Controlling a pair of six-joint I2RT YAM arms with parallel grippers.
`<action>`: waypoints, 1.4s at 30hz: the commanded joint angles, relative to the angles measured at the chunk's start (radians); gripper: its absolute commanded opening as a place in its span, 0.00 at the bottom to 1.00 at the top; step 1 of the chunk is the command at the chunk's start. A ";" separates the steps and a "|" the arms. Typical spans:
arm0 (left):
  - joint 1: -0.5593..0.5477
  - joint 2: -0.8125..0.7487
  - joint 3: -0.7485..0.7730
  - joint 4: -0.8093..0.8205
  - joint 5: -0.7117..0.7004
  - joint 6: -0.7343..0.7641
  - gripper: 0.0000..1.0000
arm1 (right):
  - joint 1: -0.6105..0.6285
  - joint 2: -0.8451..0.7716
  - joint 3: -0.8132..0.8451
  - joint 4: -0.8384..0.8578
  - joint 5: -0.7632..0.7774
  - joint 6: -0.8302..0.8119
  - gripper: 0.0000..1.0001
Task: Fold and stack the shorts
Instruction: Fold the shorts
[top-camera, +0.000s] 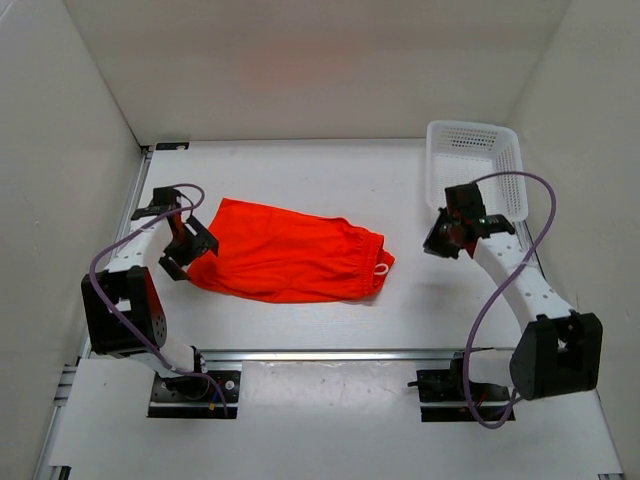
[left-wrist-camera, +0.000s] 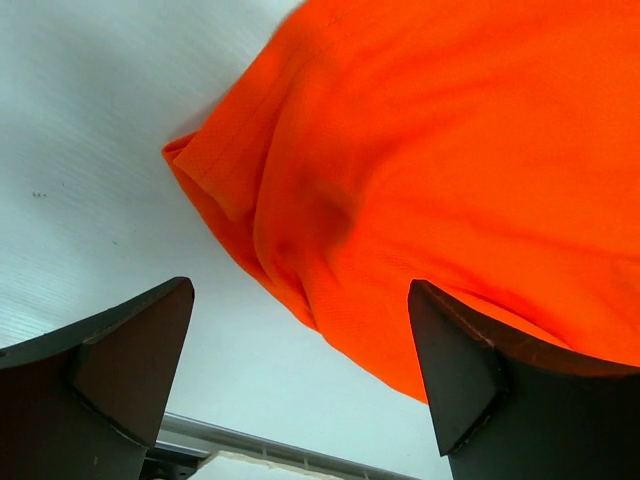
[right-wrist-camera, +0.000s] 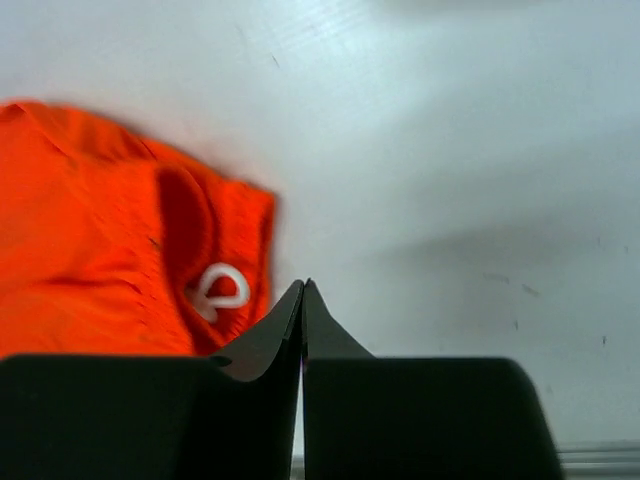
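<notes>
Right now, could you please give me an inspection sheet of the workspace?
Surface: white table, faint scuffs.
Job's things: shorts lie mid-table, white drawstring at their right end.
Clutter: white mesh basket, far right, looks empty.
Grippers: left gripper open over the shorts' left end; right gripper shut, empty, apart from the cloth.
Cables: purple cables loop along both arms, off the shorts.
Surroundings: white walls on three sides.
</notes>
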 joint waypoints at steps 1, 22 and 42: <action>0.001 -0.059 0.068 -0.015 -0.014 0.026 1.00 | 0.006 0.101 0.165 -0.003 0.050 -0.057 0.00; 0.001 -0.068 0.173 -0.049 -0.016 0.028 1.00 | -0.009 0.718 0.797 -0.126 0.369 -0.127 0.00; 0.001 -0.050 0.182 -0.049 -0.025 0.037 1.00 | 0.133 0.474 0.580 -0.049 0.241 -0.105 0.81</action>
